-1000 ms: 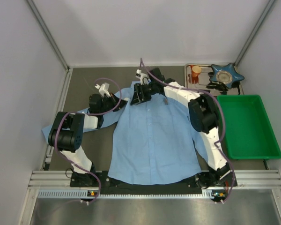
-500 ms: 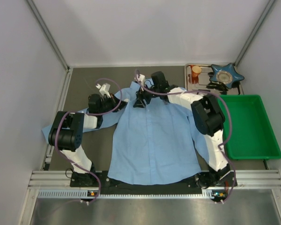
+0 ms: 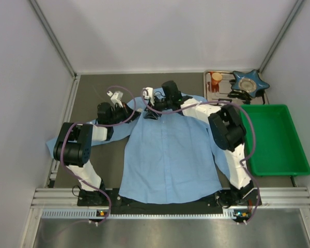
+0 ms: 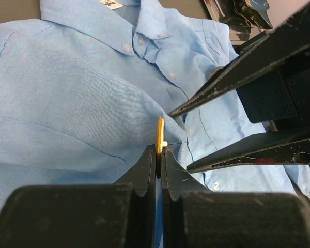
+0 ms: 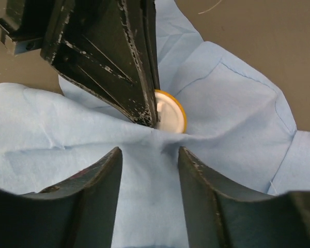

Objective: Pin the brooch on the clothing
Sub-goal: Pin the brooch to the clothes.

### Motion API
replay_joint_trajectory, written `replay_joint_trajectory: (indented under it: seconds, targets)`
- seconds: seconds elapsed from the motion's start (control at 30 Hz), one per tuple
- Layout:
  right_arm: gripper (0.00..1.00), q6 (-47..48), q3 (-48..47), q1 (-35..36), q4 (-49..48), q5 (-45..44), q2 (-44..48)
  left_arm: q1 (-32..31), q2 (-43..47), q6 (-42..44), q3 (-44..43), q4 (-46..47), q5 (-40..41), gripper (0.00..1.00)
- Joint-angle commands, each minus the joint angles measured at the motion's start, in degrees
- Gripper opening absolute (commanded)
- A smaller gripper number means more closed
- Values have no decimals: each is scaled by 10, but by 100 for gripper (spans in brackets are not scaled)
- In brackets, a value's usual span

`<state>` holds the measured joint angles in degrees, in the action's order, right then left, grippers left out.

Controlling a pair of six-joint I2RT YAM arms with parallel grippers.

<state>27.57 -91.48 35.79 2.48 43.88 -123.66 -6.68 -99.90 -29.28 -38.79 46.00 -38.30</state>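
The clothing [image 3: 168,155] is a light blue button-up shirt lying flat, collar [image 4: 144,36] toward the back. The brooch [image 5: 170,117] is a small disc with a white face and a yellow rim, seen edge-on as a yellow brooch [image 4: 160,135] in the left wrist view. My left gripper [image 4: 158,150] is shut on it and holds it upright against a raised fold of cloth at the shirt's left shoulder. My right gripper [image 5: 149,155] faces it from the other side, open, its fingers [image 4: 232,72] on either side of the fold. From above, the left gripper [image 3: 130,110] and right gripper [image 3: 149,113] nearly meet.
A green bin [image 3: 274,139] stands to the right of the shirt. Behind it a metal tray [image 3: 219,82] holds an orange-capped item and a blue star-shaped object [image 3: 250,81]. The shirt's sleeve [image 3: 57,142] trails under the left arm.
My right gripper has turned nearly in place beside the left gripper, and its jaws have narrowed slightly. The left gripper has stayed put, still shut on the brooch.
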Motion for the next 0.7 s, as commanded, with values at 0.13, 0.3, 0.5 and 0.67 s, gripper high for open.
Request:
replay_joint_trajectory:
  seconds: [0.13,0.3,0.5,0.67]
  targets:
    - [7,95,-4,19,-13,-1,17,2,2,3,-17,28,-14,0]
    - [0,125,-3,26,9,-19,17,2,4,-28,-19,58,-15,0]
    - [0,134,-5,34,29,-41,13,-1,2,-61,-24,83,-23,0]
    - [0,133,-8,35,38,-46,10,-1,5,-81,-24,99,-31,0]
